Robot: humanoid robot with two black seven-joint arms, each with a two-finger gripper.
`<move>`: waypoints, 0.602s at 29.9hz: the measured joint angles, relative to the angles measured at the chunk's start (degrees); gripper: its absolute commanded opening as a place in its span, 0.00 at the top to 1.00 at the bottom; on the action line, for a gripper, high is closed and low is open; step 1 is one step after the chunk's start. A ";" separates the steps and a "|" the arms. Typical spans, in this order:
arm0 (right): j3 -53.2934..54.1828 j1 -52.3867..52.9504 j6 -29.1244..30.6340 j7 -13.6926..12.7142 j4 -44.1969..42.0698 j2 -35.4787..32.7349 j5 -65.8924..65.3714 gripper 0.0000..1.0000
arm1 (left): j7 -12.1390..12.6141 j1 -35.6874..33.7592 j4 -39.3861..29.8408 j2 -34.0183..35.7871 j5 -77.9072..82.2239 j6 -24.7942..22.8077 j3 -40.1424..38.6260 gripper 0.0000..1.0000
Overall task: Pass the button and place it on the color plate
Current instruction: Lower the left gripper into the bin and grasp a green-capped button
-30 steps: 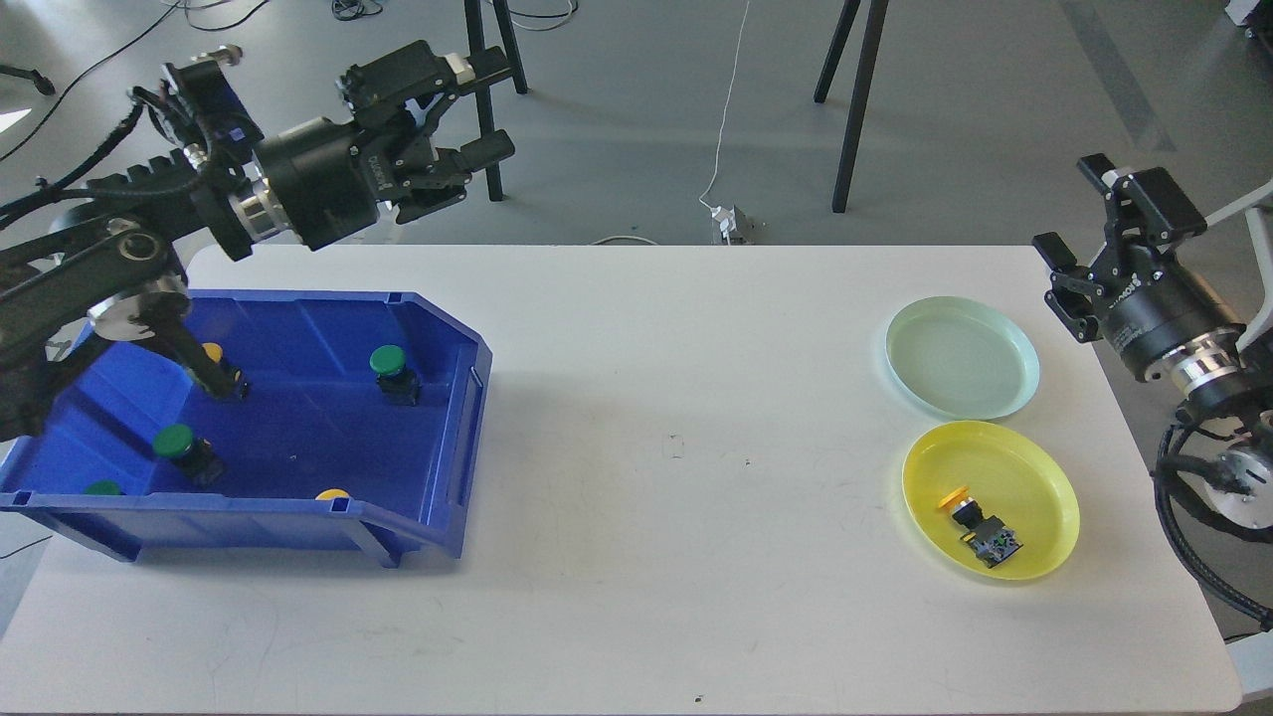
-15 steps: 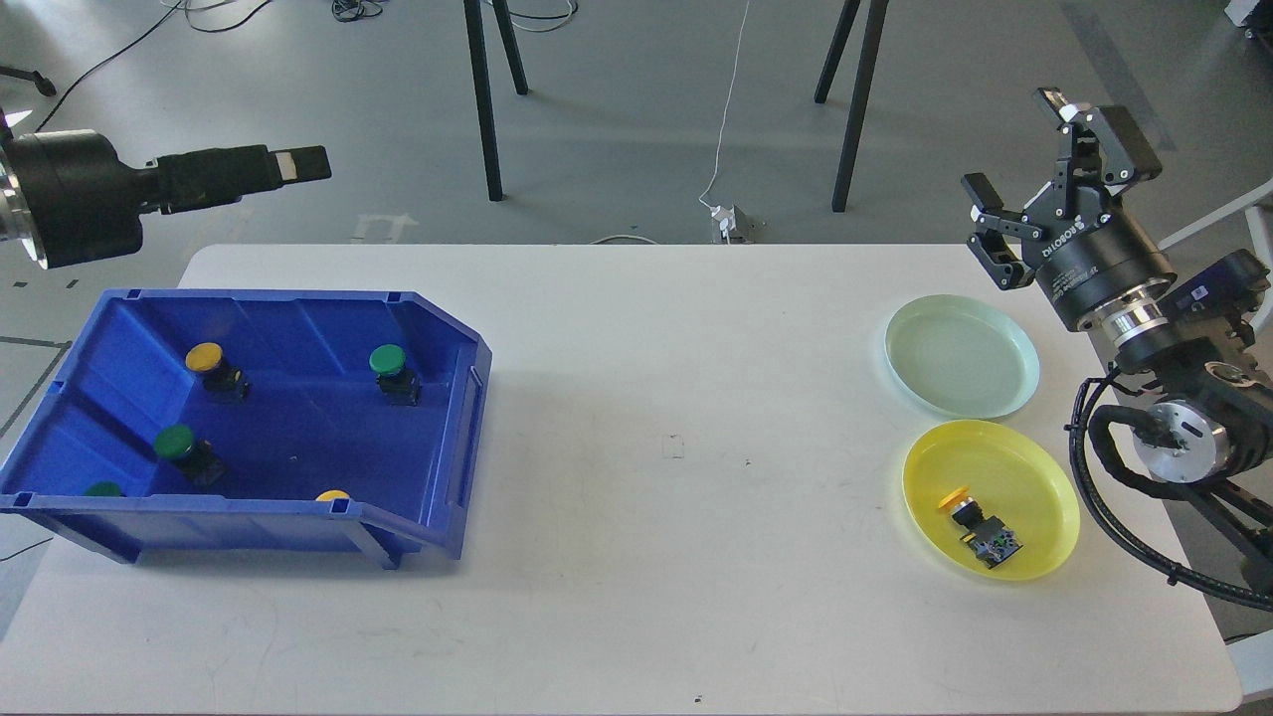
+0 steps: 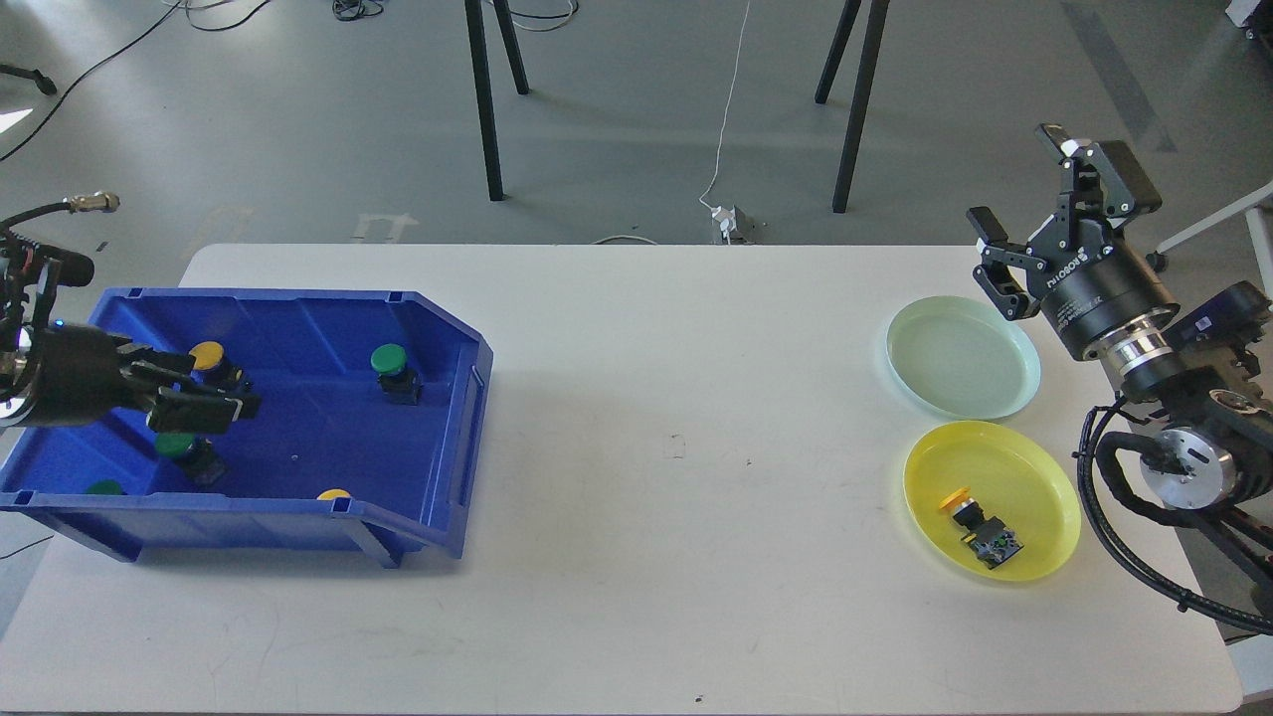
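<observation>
A blue bin [image 3: 463,418] at the left holds two yellow-capped buttons [image 3: 207,355] [image 3: 333,494] and three green-capped buttons [image 3: 388,360] [image 3: 177,445] [image 3: 102,488]. My left gripper [image 3: 214,390] reaches in low from the left, between the far yellow button and the near green one. Its fingers look apart and hold nothing. A pale green plate [image 3: 963,358] at the right is bare. A yellow plate [image 3: 1034,477] in front of it holds one yellow-capped button [image 3: 973,519]. My right gripper [image 3: 1019,179] is open and empty, raised behind the green plate.
The white table [image 3: 676,447] spreads between bin and plates. Black stand legs [image 3: 487,119] and a white cable [image 3: 726,129] are on the floor behind it. My right arm's joints [image 3: 1183,457] hang past the table's right edge beside the yellow plate.
My left gripper has swung from high behind the bin down into it, over the buttons. My right gripper rose and moved left early on, then barely moved.
</observation>
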 measured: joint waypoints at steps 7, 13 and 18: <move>-0.24 -0.34 0.00 0.00 -0.05 0.00 -0.07 0.03 | 0.00 0.17 7.26 -3.97 0.02 0.00 0.99 0.03; -0.35 -0.63 0.00 0.00 -0.02 0.00 -0.10 0.03 | 0.03 1.56 14.80 -8.62 0.10 -0.01 1.03 0.03; -0.35 -1.20 -0.01 0.00 0.01 0.01 -0.05 0.03 | 0.01 2.21 19.38 -11.51 0.13 -0.01 1.08 0.03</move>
